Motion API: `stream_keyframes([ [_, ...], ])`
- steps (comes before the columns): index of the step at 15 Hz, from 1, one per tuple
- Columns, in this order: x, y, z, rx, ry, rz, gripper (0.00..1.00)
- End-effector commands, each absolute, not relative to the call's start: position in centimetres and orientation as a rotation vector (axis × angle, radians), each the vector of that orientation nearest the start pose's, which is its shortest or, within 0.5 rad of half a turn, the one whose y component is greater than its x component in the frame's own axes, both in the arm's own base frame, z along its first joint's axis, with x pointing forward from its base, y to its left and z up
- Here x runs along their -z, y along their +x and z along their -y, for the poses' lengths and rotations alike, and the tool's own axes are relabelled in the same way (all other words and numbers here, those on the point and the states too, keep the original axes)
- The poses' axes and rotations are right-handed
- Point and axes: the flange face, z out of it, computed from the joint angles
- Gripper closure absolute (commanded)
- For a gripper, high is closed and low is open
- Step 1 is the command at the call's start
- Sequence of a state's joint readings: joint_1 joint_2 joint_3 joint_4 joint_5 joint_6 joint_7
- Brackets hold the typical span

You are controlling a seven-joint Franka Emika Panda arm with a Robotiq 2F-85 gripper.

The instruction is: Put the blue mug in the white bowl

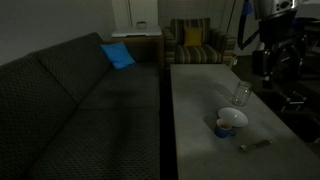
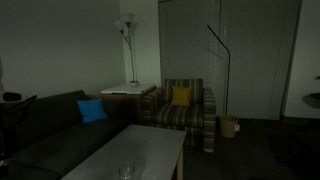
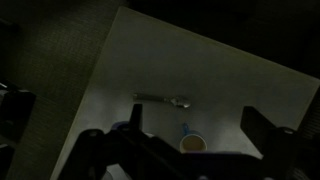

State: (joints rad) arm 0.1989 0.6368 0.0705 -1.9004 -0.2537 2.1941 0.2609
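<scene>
The blue mug [image 1: 221,127] stands on the pale table [image 1: 200,100], right against the near side of the white bowl [image 1: 233,118]. In the wrist view the blue mug [image 3: 191,143] shows from above, its handle pointing up-frame, low between my fingers and far below them. My gripper [image 3: 197,125] is open and empty, high above the table. In an exterior view the gripper [image 1: 271,66] hangs at the far right, beyond the table's edge. The white bowl is mostly hidden in the wrist view.
A clear glass [image 1: 241,95] stands behind the bowl and also shows in an exterior view [image 2: 127,172]. A spoon [image 1: 255,145] [image 3: 165,98] lies near the mug. A dark sofa [image 1: 70,100] runs along the table. A striped armchair [image 2: 185,108] stands at the far end.
</scene>
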Motion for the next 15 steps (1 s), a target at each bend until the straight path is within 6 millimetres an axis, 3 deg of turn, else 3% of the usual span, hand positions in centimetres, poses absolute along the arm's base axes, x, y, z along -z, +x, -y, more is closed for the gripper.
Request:
stream_keyframes([
  [1, -11.7, 58.8, -13.9, -0.479, -3.280, 0.309, 0.00],
  [15, -3.5, 63.5, -12.0, -0.548, -3.217, 0.231, 0.00],
])
